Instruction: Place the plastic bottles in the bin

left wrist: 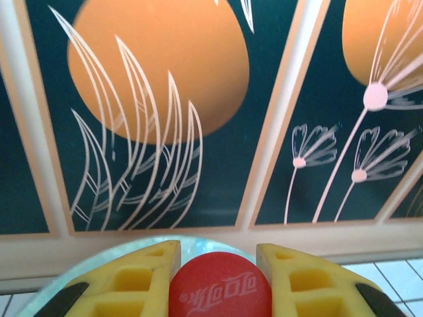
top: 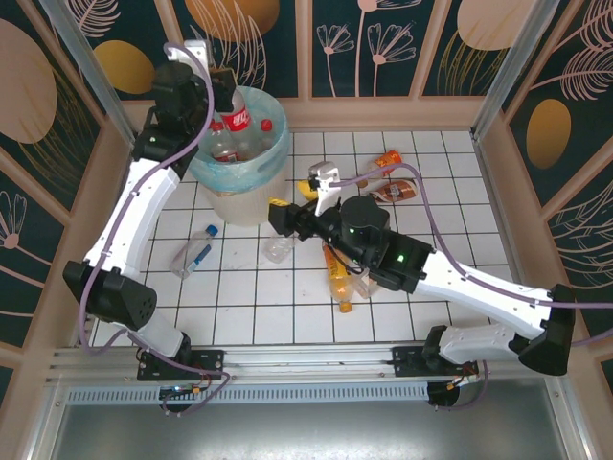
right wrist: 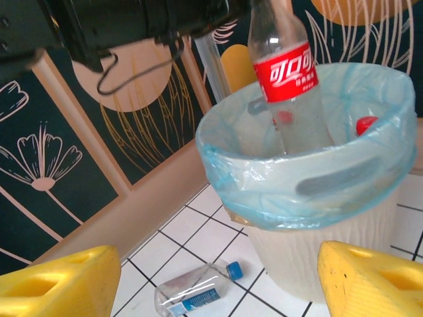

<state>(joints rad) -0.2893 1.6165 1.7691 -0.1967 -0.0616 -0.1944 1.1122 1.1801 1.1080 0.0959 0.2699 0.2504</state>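
The bin (top: 222,198) stands at the back left, cream-white with a blue-green bag over its rim, and holds several plastic bottles (top: 261,134). My left gripper (top: 218,84) hangs over it, shut on a clear red-labelled bottle (top: 235,117) that points down into the bin. In the left wrist view its yellow fingers (left wrist: 142,281) clamp the red cap (left wrist: 219,287). My right gripper (top: 290,199) is open beside the bin, nothing between its fingers (right wrist: 59,284). It faces the bin (right wrist: 330,231), the hanging bottle (right wrist: 287,72) and a blue-capped bottle (right wrist: 198,290) on the floor.
More bottles lie on the white tiles: a blue-capped one (top: 192,251), a clear one (top: 278,249), an orange one (top: 337,276), a brown one (top: 397,190) and an orange-capped one (top: 383,160). Patterned walls (top: 383,48) close in the back and sides.
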